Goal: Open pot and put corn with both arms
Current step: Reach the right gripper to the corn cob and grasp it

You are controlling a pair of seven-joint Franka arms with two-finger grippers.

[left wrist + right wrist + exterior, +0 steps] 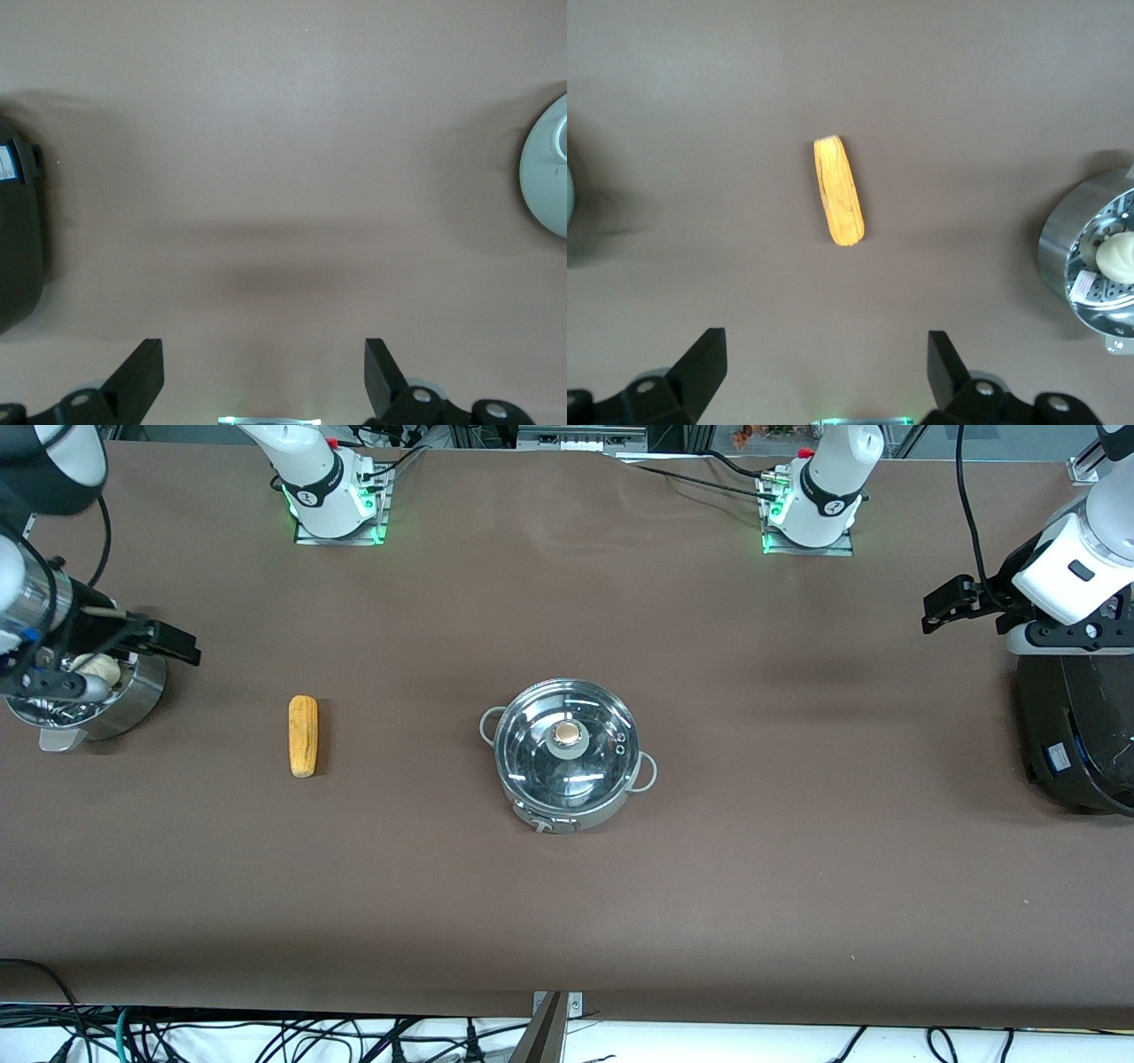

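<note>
The steel pot (pixel 567 784) stands mid-table with its glass lid (pixel 532 757) and tan knob (pixel 567 734) on it. The corn (pixel 303 735) lies flat on the table, beside the pot toward the right arm's end. My right gripper (pixel 168 642) is up in the air over the table beside the steamer, open and empty. Its wrist view (pixel 827 367) shows the corn (pixel 839 190) lying apart from the fingers. My left gripper (pixel 943 602) is open and empty, in the air near the black cooker. Its wrist view (pixel 263 372) shows bare table and the pot's edge (pixel 545 168).
A perforated steel steamer (pixel 133 700) holding a white bun (pixel 96 666) stands at the right arm's end; it also shows in the right wrist view (pixel 1063 248). A big black cooker (pixel 1076 726) stands at the left arm's end; it also shows in the left wrist view (pixel 18 239).
</note>
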